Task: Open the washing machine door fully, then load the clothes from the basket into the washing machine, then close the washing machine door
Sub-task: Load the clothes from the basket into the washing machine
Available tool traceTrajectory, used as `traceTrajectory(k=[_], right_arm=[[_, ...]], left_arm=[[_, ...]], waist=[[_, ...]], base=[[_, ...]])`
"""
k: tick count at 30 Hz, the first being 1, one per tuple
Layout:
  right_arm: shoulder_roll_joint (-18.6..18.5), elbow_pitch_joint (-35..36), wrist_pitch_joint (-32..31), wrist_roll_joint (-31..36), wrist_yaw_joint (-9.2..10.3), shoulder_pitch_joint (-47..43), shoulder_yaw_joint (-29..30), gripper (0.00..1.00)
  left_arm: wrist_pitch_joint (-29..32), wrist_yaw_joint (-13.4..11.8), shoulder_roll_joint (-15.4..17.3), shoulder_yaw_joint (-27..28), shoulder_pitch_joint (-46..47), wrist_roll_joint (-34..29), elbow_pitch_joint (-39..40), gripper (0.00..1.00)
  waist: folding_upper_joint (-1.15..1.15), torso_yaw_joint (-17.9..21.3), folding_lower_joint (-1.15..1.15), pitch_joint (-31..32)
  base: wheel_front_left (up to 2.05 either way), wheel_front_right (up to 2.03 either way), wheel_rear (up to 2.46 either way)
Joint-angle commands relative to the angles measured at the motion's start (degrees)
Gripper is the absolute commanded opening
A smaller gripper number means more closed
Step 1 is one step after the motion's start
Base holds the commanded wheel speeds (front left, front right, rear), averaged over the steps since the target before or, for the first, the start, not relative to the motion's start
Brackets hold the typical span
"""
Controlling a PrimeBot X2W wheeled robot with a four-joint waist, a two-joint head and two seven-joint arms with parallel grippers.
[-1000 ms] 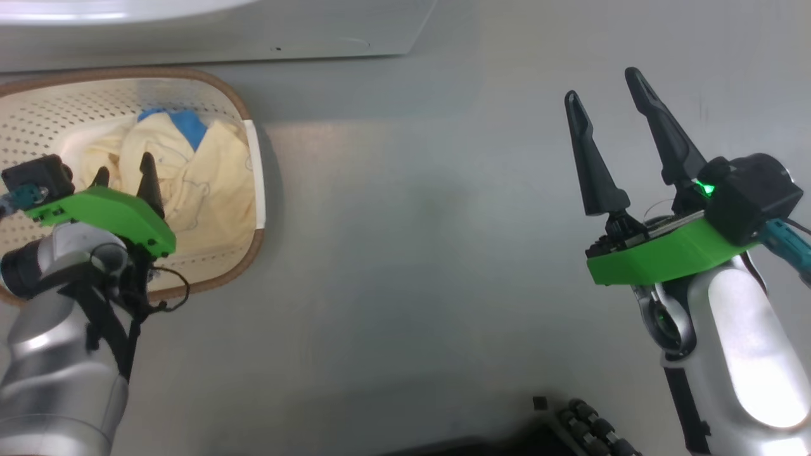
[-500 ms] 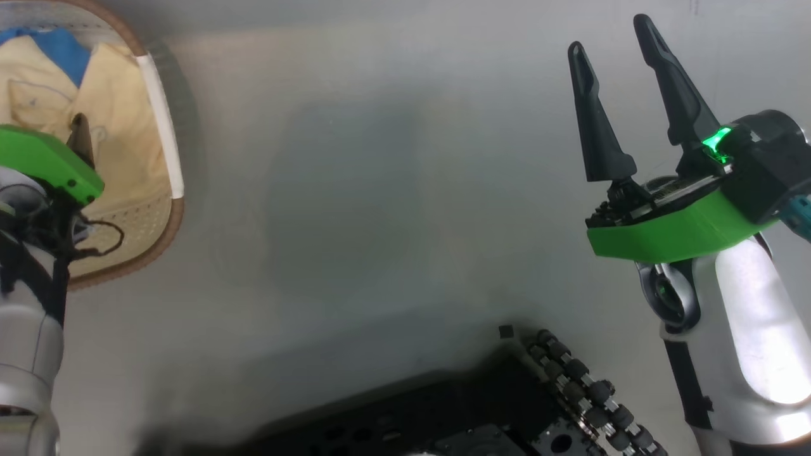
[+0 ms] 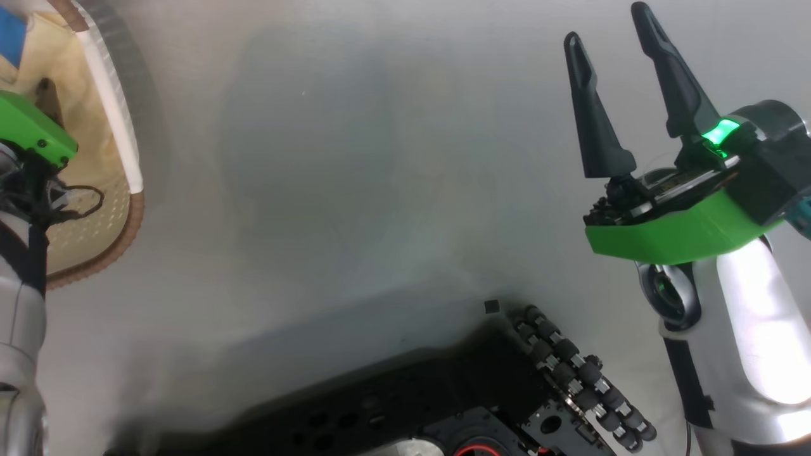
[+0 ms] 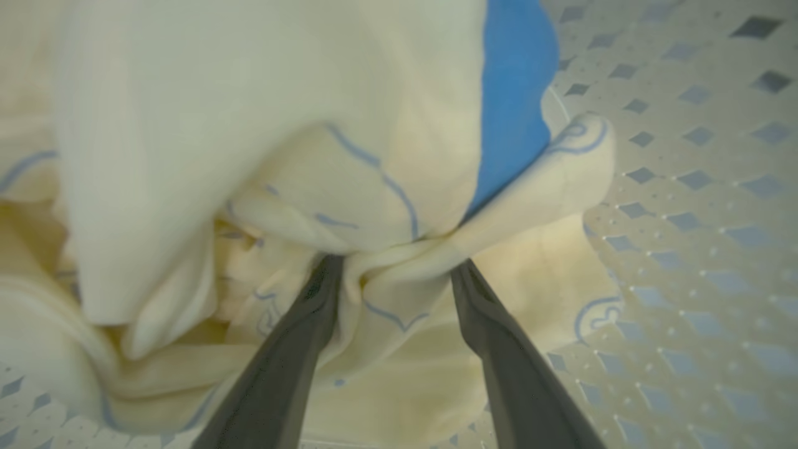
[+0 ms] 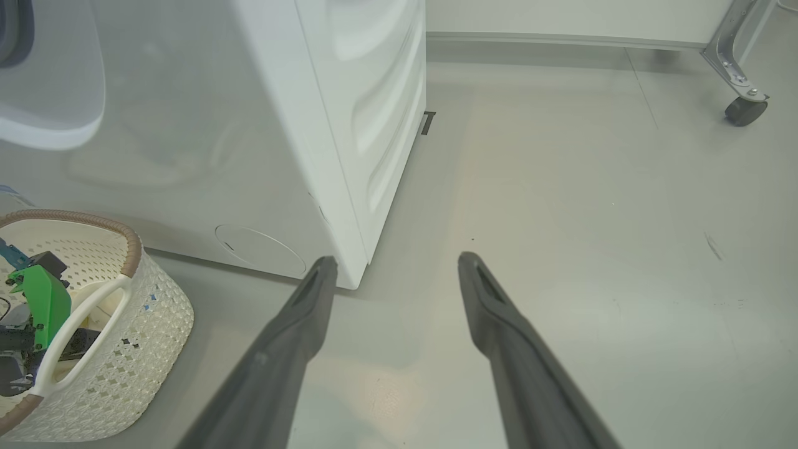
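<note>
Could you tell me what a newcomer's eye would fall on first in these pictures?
The cream-yellow clothes with a bright blue patch crowd the left wrist view, where the open left gripper pokes into their folds in the basket. In the head view the open right gripper, green-mounted, hangs over grey floor at the right, the white washing machine ahead of it only in the right wrist view.

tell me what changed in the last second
Mostly the head camera swung: the basket slid to that view's left edge and the robot's black base came into sight below. Nothing was taken hold of or let go. The left pincer stayed open, down in the clothes with a fold between its fingers. The right pincer stayed open over the floor.
</note>
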State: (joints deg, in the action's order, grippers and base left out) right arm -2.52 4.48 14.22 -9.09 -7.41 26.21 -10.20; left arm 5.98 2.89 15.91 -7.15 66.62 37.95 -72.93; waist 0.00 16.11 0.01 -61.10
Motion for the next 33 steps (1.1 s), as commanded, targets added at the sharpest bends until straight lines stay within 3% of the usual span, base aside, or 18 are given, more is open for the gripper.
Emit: traceTrajectory(k=[1,2,7,16,33], right_arm=[[-0.4,2.1,0.4,-0.4,-0.08,-3.1,-0.2,1.0],[-0.4,2.3,0.4,-0.4,-0.08,-3.3,0.1,1.0],[-0.4,2.7,0.1,-0.2,-0.08,-3.3,0.2,1.0],[-0.4,2.8,-0.2,-0.8,-0.08,-2.9,0.4,1.0],[-0.4,1.4,-1.1,0.1,-0.08,-7.0,5.0,1.0]], left_arm=[[0.7,-0.4,1.1,1.3,-1.5,1.3,-0.1,0.17],[0.5,-0.7,0.9,1.1,-1.3,1.1,-0.1,0.0],[-0.8,-1.1,0.4,0.8,-0.9,1.1,-0.3,0.0],[-5.3,0.4,0.4,-0.7,-0.7,0.0,-0.3,0.0],[-19.5,1.5,-0.3,-6.7,-5.8,-5.5,1.0,0.0]], waist=[[0.0,-0.6,-0.01,-0.2],[0.0,-0.8,-0.01,-0.3],[0.0,-1.2,-0.01,-0.3],[0.0,-2.6,-0.01,1.7],[0.0,-6.4,-0.01,14.0]], base=[[0.0,0.0,0.0],[0.0,0.0,0.0],[0.0,0.0,0.0],[0.0,0.0,0.0],[0.0,0.0,0.0]])
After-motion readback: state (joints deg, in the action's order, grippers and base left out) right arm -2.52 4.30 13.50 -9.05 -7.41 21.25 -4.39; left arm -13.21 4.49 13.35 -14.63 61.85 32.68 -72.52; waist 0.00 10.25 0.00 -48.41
